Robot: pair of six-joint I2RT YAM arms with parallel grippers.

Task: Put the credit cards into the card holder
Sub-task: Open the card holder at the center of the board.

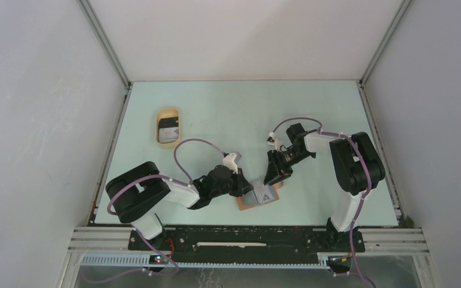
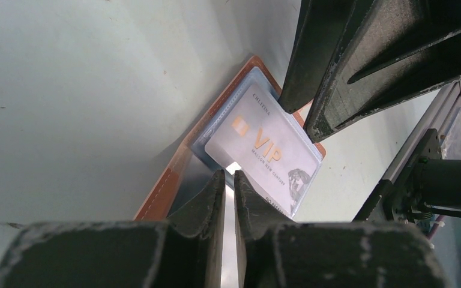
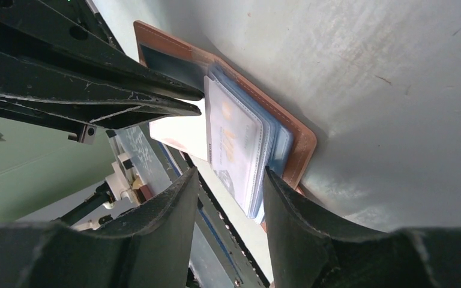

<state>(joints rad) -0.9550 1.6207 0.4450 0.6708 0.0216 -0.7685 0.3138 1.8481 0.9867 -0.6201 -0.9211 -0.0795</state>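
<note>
The card holder (image 3: 300, 139) lies open by the near edge of the table (image 1: 228, 108), roughly midway between the two arm bases, its clear pockets (image 3: 271, 141) fanned upward. A pale card (image 2: 264, 150) with gold lettering sits partly inside one pocket, and its near end pokes out toward the left gripper (image 2: 229, 175). That gripper's jaws are drawn down to a thin slit over the card's exposed edge and appear to be pinching it. The right gripper (image 3: 231, 173) stands with jaws parted astride the holder's far corner, tips down on it as if to pin it. Whether they squeeze the pockets cannot be told from here. More cards (image 1: 169, 129) wait in the tan tray (image 1: 158, 126) toward the far left corner, so the job looks less than half done. The main risk is the push. If the card goes in at a slant, its leading corner may catch on a pocket seam and buckle the card, or shove the whole holder toward the near edge. If the right tips slip off the leather, the pockets may flop shut over the card. The two grippers also work very close together, so a small overshoot by either could knock fingers and jolt the card out.
</note>
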